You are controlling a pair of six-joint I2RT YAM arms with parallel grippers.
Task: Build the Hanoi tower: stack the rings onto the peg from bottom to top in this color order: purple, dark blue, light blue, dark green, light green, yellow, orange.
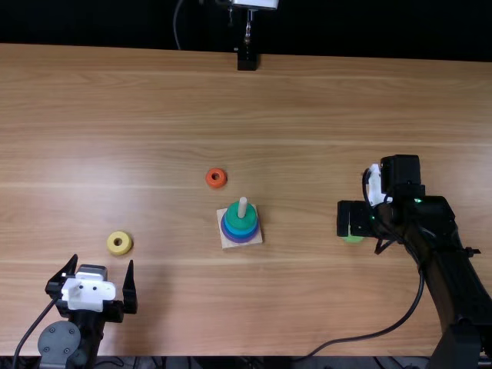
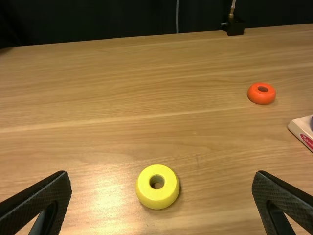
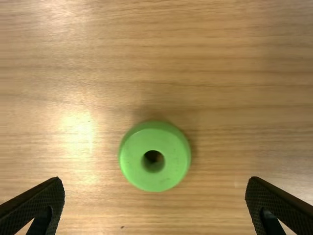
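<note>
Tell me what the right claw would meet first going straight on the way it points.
Most likely the light green ring, lying on the table ahead of the open right claw; how far off it is stays hard to judge.

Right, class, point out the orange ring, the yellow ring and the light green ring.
Orange ring (image 2: 261, 99), left wrist view, on its outer side.
Yellow ring (image 2: 171, 184), left wrist view, body beside the hole.
Light green ring (image 3: 174, 159), right wrist view, face beside the hole.

A black block (image 1: 246, 61) bearing a metal rod (image 1: 248, 29) sits at the far edge of the wooden table (image 1: 323, 108).
</note>
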